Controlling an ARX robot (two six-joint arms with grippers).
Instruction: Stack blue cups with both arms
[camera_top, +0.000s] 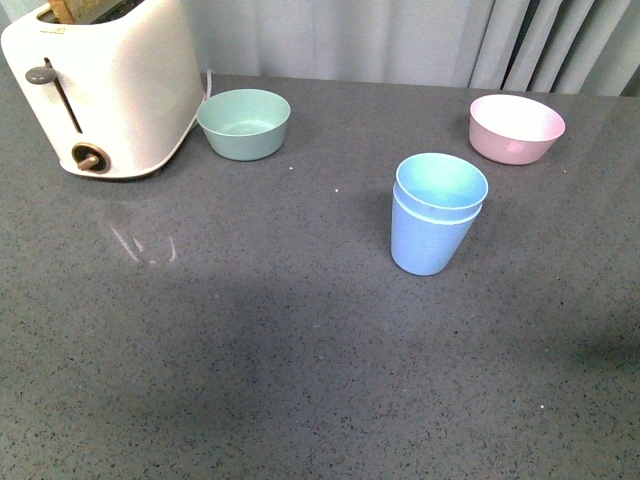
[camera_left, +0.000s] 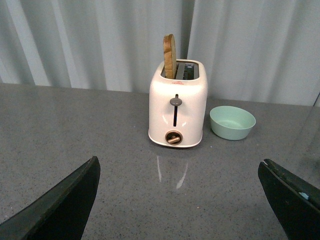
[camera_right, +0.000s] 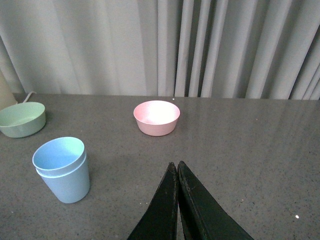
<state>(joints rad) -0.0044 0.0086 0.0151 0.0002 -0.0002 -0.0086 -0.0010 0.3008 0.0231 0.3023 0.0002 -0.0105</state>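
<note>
A speckled grey countertop (camera_top: 250, 380) runs back to a wall of pale pleated curtains (camera_right: 150, 45). On it, right of centre in the front view, stand the blue cups (camera_top: 436, 215), one nested inside the other so that the inner rim sits just above the outer one; the pair is upright and nothing touches it. Behind and to the right of them, well apart, sits a pink bowl (camera_top: 516, 128). At the far left stands a cream toaster (camera_top: 105, 85) with a slice of bread (camera_left: 169, 56) upright in one of its slots, and just beside the toaster is a mint-green bowl (camera_top: 244, 123).

Neither arm appears in the front view (only the wrist cameras show the grippers). The left gripper (camera_left: 180, 200) is spread wide, its two black fingers (camera_left: 65, 205) at opposite edges of its own view, facing the toaster with nothing between them. The right gripper (camera_right: 177, 172) has its fingers pressed together, tips meeting, holding nothing, and it hangs above bare counter near the stacked cups without touching them.
</note>
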